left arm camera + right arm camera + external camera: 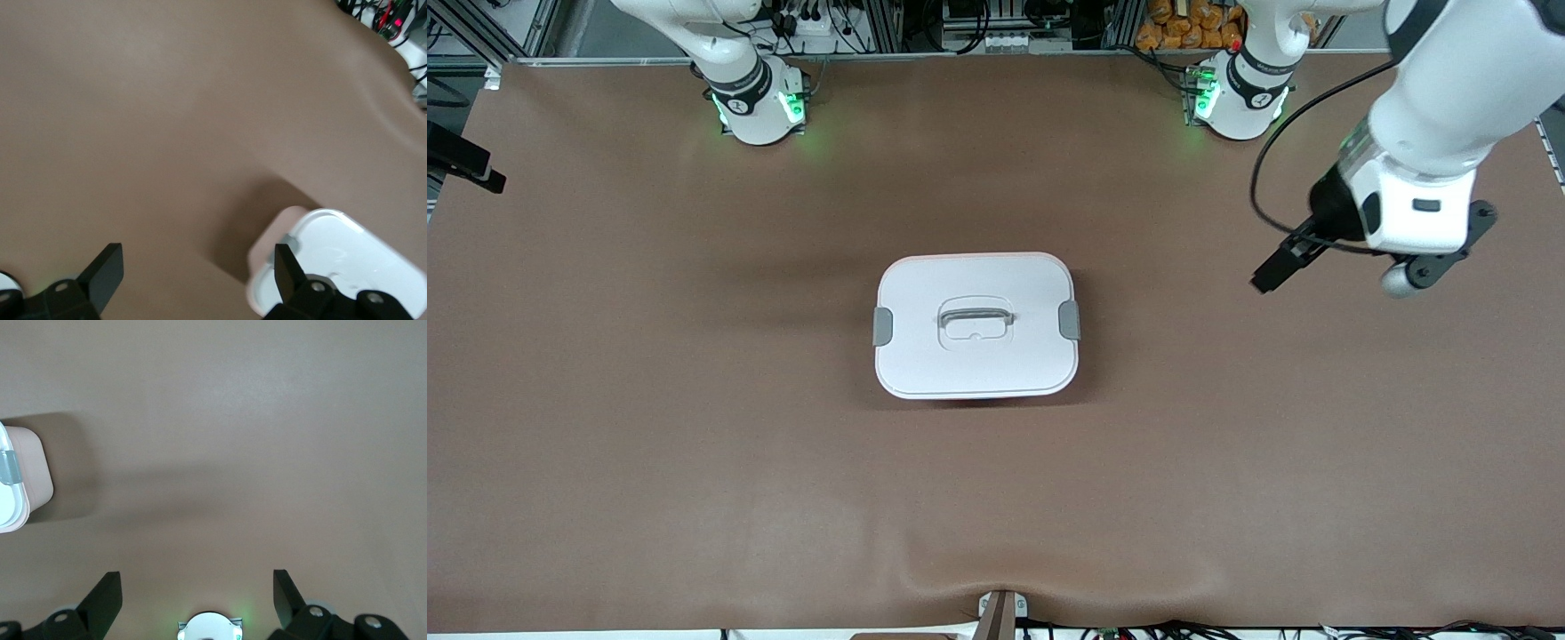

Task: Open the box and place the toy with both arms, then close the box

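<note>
The box (975,325) sits shut at the desk's (649,400) centre. It looks light, stiff and slick; take its side clips. Left tool (1285,260), spread, hangs toward two o'clock; right tool (197,597) spread too.

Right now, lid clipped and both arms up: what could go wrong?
1. The box is shut, with a grey clip at each end; lifting the handle before freeing both would probably drag the whole box.
2. No toy shows in any view, so the placing step is probably done.
3. The left gripper, fingers open, hangs over bare table off the box's end; a clip approach could nudge the box.
</note>
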{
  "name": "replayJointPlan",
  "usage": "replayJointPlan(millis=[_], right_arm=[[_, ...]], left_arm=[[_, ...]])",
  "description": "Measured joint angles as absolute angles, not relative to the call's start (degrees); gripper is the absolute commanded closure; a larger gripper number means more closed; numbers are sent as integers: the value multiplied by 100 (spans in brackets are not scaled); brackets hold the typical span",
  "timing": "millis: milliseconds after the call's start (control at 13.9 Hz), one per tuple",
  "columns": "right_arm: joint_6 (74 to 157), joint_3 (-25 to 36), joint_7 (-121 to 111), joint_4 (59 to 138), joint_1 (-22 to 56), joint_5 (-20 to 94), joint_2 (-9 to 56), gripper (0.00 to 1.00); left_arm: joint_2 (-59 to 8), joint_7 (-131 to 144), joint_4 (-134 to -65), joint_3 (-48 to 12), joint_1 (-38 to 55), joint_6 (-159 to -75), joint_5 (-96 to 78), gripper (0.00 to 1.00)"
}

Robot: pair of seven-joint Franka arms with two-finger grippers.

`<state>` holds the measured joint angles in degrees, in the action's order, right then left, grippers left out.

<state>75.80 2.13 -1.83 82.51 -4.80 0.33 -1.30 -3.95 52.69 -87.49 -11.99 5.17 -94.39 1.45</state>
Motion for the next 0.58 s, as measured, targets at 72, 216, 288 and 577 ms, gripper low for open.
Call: replayJointPlan(millis=[72, 216, 288, 577], right_arm=[[7580, 213, -184, 8251, -480, 33, -130, 0], [7580, 213, -184, 8251, -480, 33, -130, 0], [7580, 213, -184, 8251, -480, 33, -131, 0], [7580, 213, -187, 8251, -480, 28, -130, 0]], left_arm=[[-229, 4807, -8948, -1077, 502, -9406, 126, 0], [-38, 3866, -9208, -939, 443, -9223, 112, 0], [-4, 3460, -9269, -894, 399, -9182, 111, 0], [2, 1924, -9319, -640, 292, -9100, 111, 0]])
